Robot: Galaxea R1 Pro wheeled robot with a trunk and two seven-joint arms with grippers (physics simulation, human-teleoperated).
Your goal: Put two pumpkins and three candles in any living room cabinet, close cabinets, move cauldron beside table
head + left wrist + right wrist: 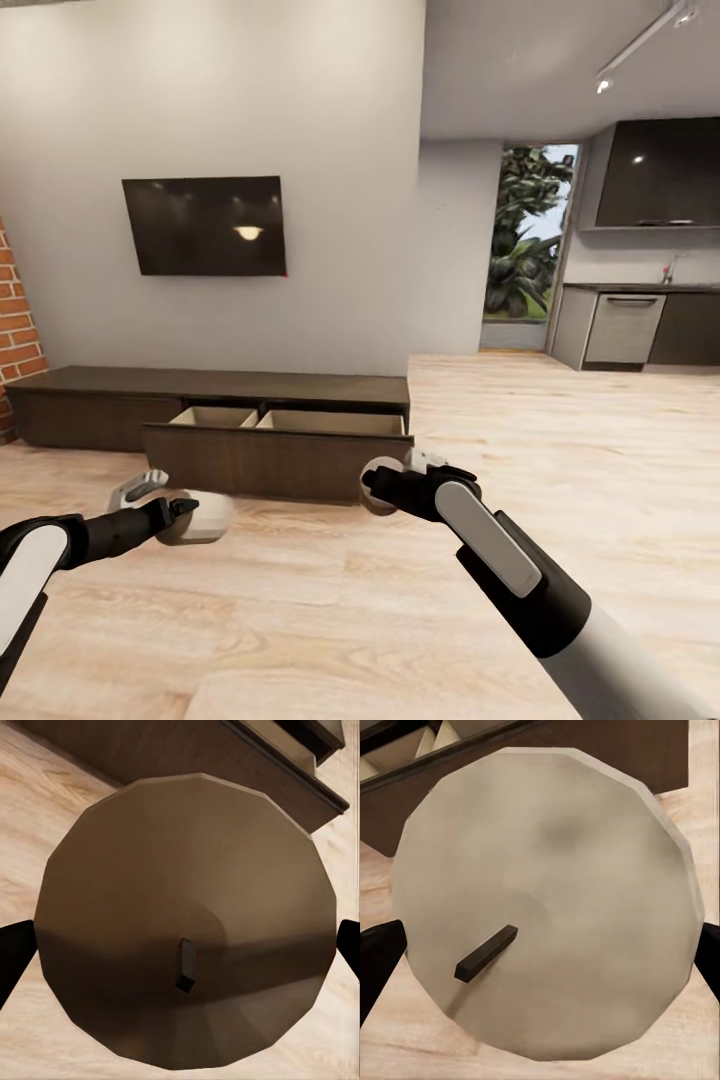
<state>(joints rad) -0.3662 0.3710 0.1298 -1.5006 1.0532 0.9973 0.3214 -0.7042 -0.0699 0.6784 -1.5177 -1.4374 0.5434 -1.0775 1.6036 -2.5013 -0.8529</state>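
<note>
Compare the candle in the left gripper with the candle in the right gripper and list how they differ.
Colour: the left gripper's candle looks tan-brown in its wrist view; the right gripper's candle looks pale beige-grey.
Wick: the left candle's wick shows as a short stub seen nearly end-on; the right candle's wick shows as a longer slanted bar.
Both are faceted round candles, each between dark fingertips, near the cabinet's open drawer.

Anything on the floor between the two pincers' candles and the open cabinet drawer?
No: in the head view only bare wood floor lies between both candles and the open drawer.

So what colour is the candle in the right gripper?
Pale beige candle with a dark wick, clearest in the right wrist view.
</note>
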